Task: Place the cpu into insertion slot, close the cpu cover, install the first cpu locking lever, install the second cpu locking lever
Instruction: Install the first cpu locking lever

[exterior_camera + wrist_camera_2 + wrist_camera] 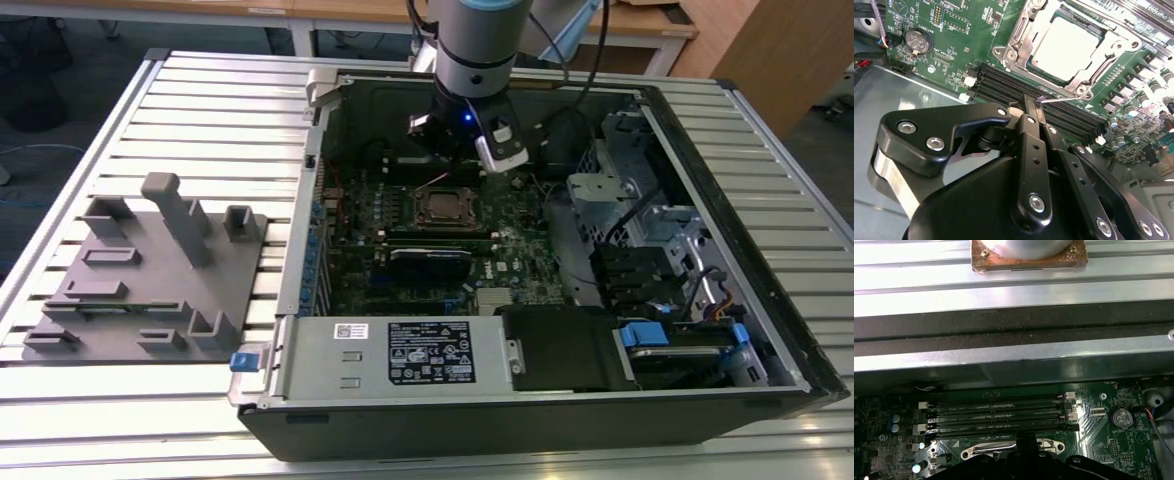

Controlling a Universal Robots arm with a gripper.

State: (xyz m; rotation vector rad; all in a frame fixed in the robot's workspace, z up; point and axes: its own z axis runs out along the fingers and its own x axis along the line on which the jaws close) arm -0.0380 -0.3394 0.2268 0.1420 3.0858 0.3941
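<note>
Clenched pincer [1033,104] tips at a thin lever wire [1059,98]. Just ahead, the second wrist view shows the cpu [1066,42] framed by the cpu cover [1021,40]; the first wrist view shows memory slots [999,415].

Power supply label [430,352] print illegible

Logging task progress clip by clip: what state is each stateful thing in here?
cpu: seated in the insertion slot.
cpu cover: closed over the cpu.
locking lever: thin rod beside the cover, latching unclear.
end effector: shut, tip at the lever rod's end.
computer case: lying open side up.
</note>
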